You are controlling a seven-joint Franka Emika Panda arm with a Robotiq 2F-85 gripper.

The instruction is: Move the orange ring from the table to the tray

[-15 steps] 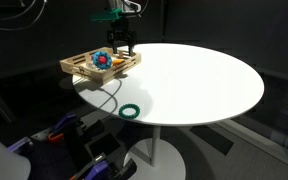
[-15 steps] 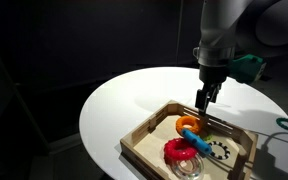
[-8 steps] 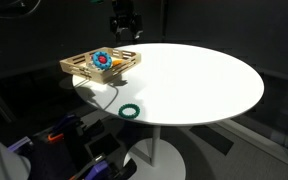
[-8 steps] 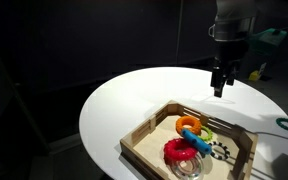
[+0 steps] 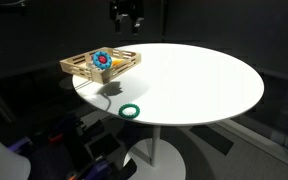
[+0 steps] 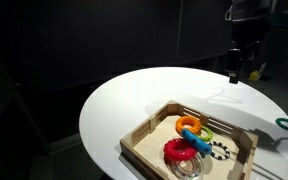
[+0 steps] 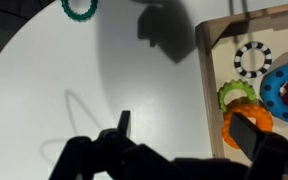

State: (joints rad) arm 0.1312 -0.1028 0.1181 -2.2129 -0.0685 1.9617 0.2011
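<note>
The orange ring (image 6: 187,124) lies inside the wooden tray (image 6: 144,134), beside a light green ring; it also shows in the wrist view (image 7: 242,122) and, very small, in an exterior view (image 5: 111,61). The tray (image 5: 76,67) sits at the table's edge. My gripper (image 6: 235,73) hangs high above the table, well clear of the tray, open and empty. In the wrist view its two fingers (image 7: 184,135) are spread apart with nothing between them. In an exterior view the gripper (image 5: 126,24) is up at the top of the picture.
The tray also holds a red ring (image 6: 177,151), a blue ring (image 6: 196,141), a black-and-white ring (image 7: 252,58) and a light green ring (image 7: 235,94). A dark green ring (image 5: 130,111) lies on the round white table (image 5: 204,80) near its edge.
My gripper has risen from just above the tray and moved away from it over the table. The orange ring stays in the tray.
</note>
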